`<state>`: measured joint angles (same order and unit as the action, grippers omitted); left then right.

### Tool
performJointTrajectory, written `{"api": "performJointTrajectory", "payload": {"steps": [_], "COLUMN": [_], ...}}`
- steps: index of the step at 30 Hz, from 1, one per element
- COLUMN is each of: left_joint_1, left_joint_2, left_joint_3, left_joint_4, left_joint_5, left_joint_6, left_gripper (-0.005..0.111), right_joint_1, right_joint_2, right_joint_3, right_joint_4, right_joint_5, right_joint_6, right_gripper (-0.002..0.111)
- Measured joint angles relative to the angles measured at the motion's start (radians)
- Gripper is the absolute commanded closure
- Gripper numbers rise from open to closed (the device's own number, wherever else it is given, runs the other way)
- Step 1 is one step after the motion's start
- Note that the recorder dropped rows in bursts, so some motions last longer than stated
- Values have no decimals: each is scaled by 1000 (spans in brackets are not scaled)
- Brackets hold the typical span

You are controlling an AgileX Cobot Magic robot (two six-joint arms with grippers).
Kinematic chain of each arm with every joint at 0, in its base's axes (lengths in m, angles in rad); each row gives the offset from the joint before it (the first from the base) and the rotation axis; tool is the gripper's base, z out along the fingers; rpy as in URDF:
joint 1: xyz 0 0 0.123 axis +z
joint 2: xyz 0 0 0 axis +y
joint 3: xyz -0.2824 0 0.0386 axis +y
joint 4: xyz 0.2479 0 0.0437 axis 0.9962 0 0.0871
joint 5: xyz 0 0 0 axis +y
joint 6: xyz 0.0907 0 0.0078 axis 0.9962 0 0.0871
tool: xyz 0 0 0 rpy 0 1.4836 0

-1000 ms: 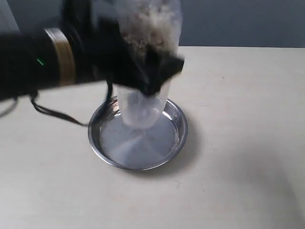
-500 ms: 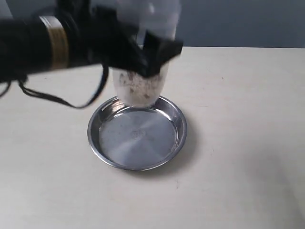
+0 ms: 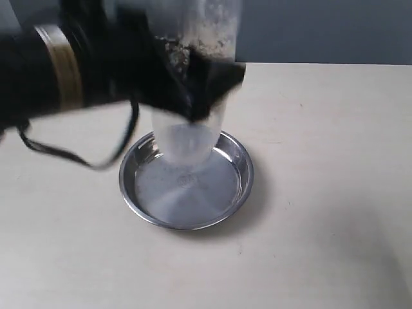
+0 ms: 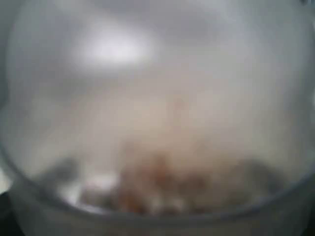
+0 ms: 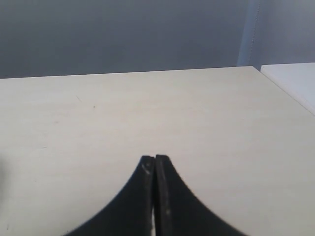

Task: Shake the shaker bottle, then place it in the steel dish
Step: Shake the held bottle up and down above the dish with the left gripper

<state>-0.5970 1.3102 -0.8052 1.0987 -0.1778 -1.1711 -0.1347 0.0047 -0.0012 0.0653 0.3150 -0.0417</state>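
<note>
The clear shaker bottle hangs in the air above the steel dish, blurred by motion, with brown pellets thrown up near its upper part. My left gripper is shut on the bottle's middle, its black arm reaching in from the left. In the left wrist view the bottle fills the whole picture as a blur, pellets low in it, and the fingers are hidden. My right gripper is shut on nothing above bare table, out of the exterior view.
The dish sits on a pale beige table. A black cable loops down from the left arm beside the dish's left rim. A grey wall backs the table.
The bottle has gone up and come back down over the dish in the left gripper. The pellets, low in the bottle half a second ago, are now high in it. The dish stays put.
</note>
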Motion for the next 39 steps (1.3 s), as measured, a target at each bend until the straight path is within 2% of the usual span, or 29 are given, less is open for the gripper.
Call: {"api": "performJointTrajectory", "payload": {"steps": [3, 7, 10, 13, 18, 21, 24, 27, 29, 32, 34, 37, 38, 39], "left_joint_1": [-2, -2, -2, -2, 0, 0, -2, 0, 0, 0, 6, 11, 11, 11], "left_joint_2": [62, -54, -10, 86, -64, -26, 67, -20, -92, -68, 14, -101, -94, -14], "left_joint_3": [40, -60, 11, 66, -84, -18, 45, -56, -108, -45, 10, -65, -44, 29], "left_joint_4": [7, -6, -36, -26, -37, -67, -62, -54, -104, -126, -125, -139, -150, -165], "left_joint_5": [40, 13, -20, 43, -3, -35, 37, 27, 1, -12, 67, -26, -64, -80], "left_joint_6": [-8, 42, 46, 46, 87, 89, 83, 148, 180, 212, 219, 213, 207, 196], "left_gripper": [106, 106, 106, 106, 106, 106, 106, 106, 106, 106, 106, 106, 106, 106], "right_joint_1": [0, 0, 0, 0, 0, 0, 0, 0, 0, 0, 0, 0, 0, 0], "right_joint_2": [0, 0, 0, 0, 0, 0, 0, 0, 0, 0, 0, 0, 0, 0], "right_joint_3": [0, 0, 0, 0, 0, 0, 0, 0, 0, 0, 0, 0, 0, 0], "right_joint_4": [0, 0, 0, 0, 0, 0, 0, 0, 0, 0, 0, 0, 0, 0], "right_joint_5": [0, 0, 0, 2, 2, 2, 2, 2, 2, 2, 1, 2, 2, 2], "right_joint_6": [0, 0, 0, 0, 0, 0, 0, 0, 0, 0, 0, 0, 0, 0], "right_gripper": [109, 109, 109, 109, 109, 109, 109, 109, 109, 109, 109, 109, 109, 109]}}
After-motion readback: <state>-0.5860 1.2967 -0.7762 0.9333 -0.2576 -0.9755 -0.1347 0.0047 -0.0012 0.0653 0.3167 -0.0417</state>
